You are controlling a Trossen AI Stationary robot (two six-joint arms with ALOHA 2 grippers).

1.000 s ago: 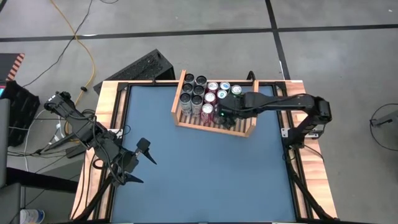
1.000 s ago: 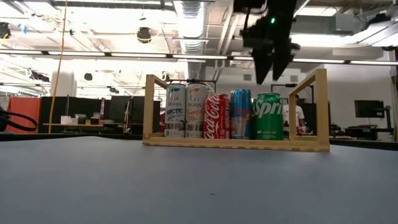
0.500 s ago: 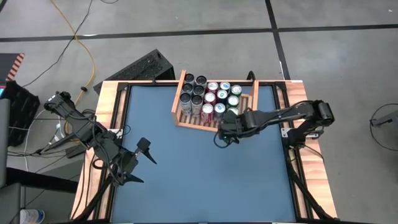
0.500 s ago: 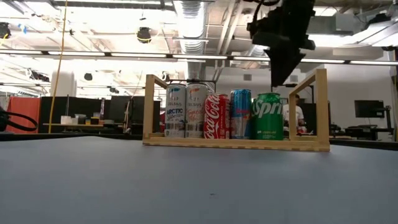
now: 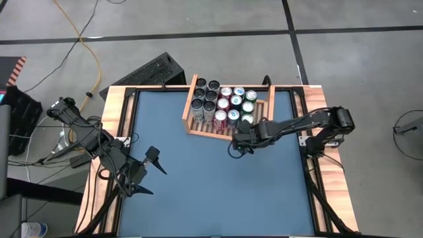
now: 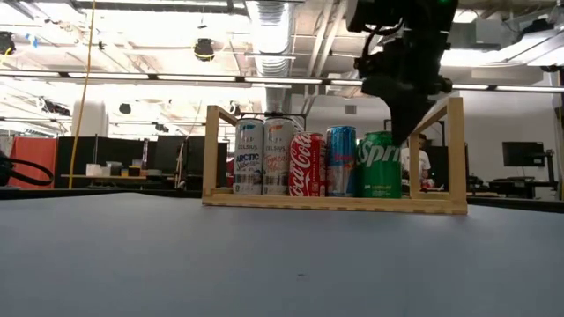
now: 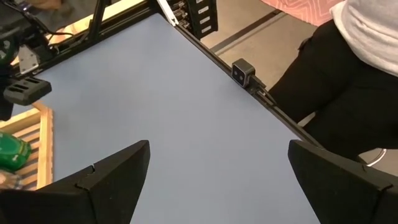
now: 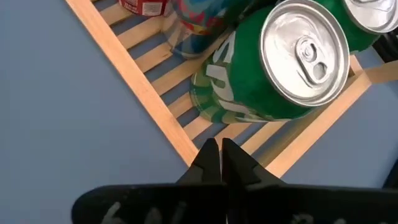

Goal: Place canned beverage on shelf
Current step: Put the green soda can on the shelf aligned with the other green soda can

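Two arms are showing opposite states: the right gripper (image 8: 221, 155) is hovering with jaws pressed together and empty beside the shelf (image 5: 218, 131) front rim, since the green Sprite can (image 6: 381, 165) is already standing inside; the left gripper (image 5: 147, 170) is waiting, jaws spread wide, over the table (image 5: 211, 185).

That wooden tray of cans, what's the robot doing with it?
The tray holds rows of drink cans, with a green can standing upright at its front corner. The right gripper hangs over the tray's front rim just in front of that can, fingers shut and holding nothing. The left gripper waits open over the bare blue table, far from the tray. A person stands beside the table.
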